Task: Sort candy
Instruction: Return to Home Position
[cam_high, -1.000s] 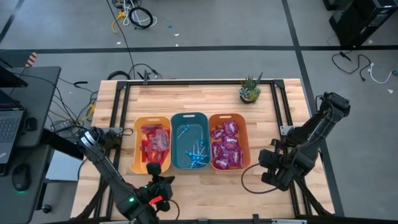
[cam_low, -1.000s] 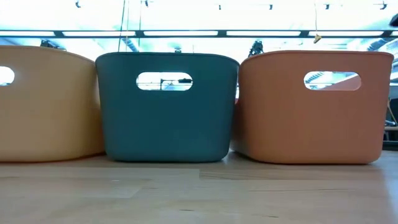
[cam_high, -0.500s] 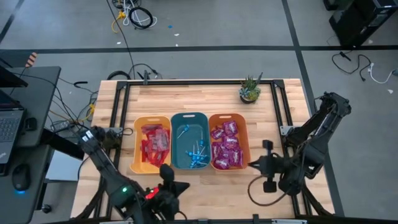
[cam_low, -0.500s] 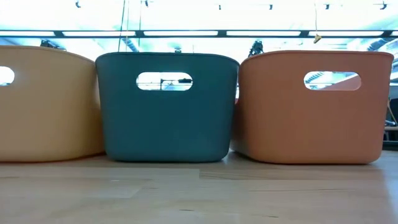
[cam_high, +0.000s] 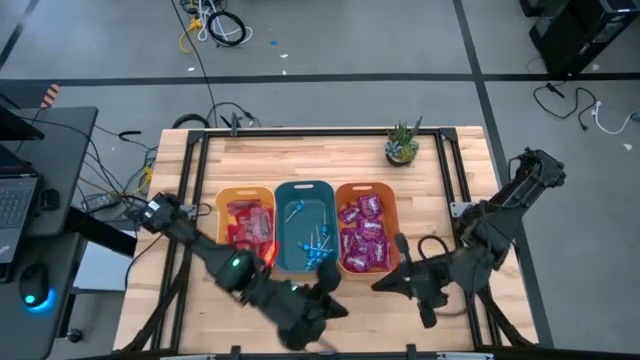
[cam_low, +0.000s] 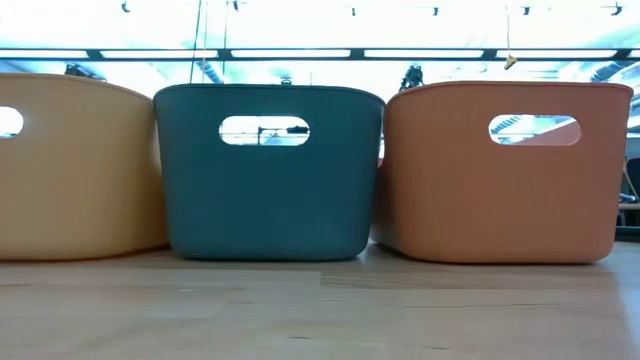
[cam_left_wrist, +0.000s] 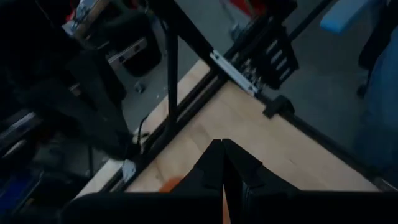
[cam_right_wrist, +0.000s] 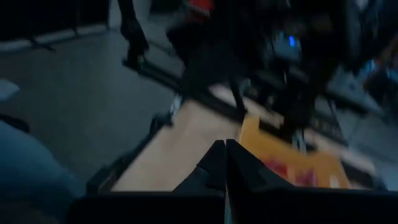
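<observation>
High view, candy (cam_high: 362, 235) sorted inside your three bins (cam_high: 305, 184), left gripper (cam_high: 328, 302) and right gripper (cam_high: 388, 284) beside them, apart from candy, fingers (cam_left_wrist: 211, 168) pressed together, empty.

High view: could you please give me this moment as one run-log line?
red candy: yellow bin | lollipops: teal bin | purple candy: orange bin | left gripper: shut, empty | right gripper: shut, empty

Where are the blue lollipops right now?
In the high view, the blue lollipops lie inside the teal bin, the middle of three bins side by side, with the yellow bin on its left and the orange bin on its right.
</observation>
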